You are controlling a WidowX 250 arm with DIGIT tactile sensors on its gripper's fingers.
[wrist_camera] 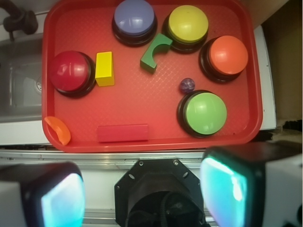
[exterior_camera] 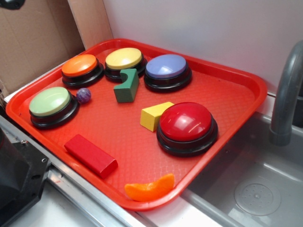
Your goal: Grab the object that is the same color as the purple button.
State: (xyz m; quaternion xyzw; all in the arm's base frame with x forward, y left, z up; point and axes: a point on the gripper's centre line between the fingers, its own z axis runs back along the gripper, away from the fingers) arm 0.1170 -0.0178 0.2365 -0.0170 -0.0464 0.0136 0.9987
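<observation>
A small marbled purple ball (exterior_camera: 84, 95) (wrist_camera: 187, 85) lies on the red tray (exterior_camera: 236, 80) (wrist_camera: 156, 106), between the green button (exterior_camera: 50, 105) (wrist_camera: 203, 112) and the orange button (exterior_camera: 81, 68) (wrist_camera: 227, 56). The purple button (exterior_camera: 166, 70) (wrist_camera: 135, 20), lavender-blue on a black base, stands at the tray's far side. In the wrist view my gripper (wrist_camera: 142, 191) hangs high above the tray's near edge, over the robot base, far from the ball. Its two fingers stand wide apart with nothing between them. The exterior view shows only a dark bit of the gripper, at the top left corner.
On the tray also stand a red button (exterior_camera: 186, 126) and a yellow button (exterior_camera: 124, 61). Loose pieces lie there: a green notched block (exterior_camera: 126, 86), a yellow block (exterior_camera: 154, 115), a red bar (exterior_camera: 91, 154), an orange wedge (exterior_camera: 150, 187). A sink (exterior_camera: 258, 189) with a grey faucet (exterior_camera: 284, 94) adjoins.
</observation>
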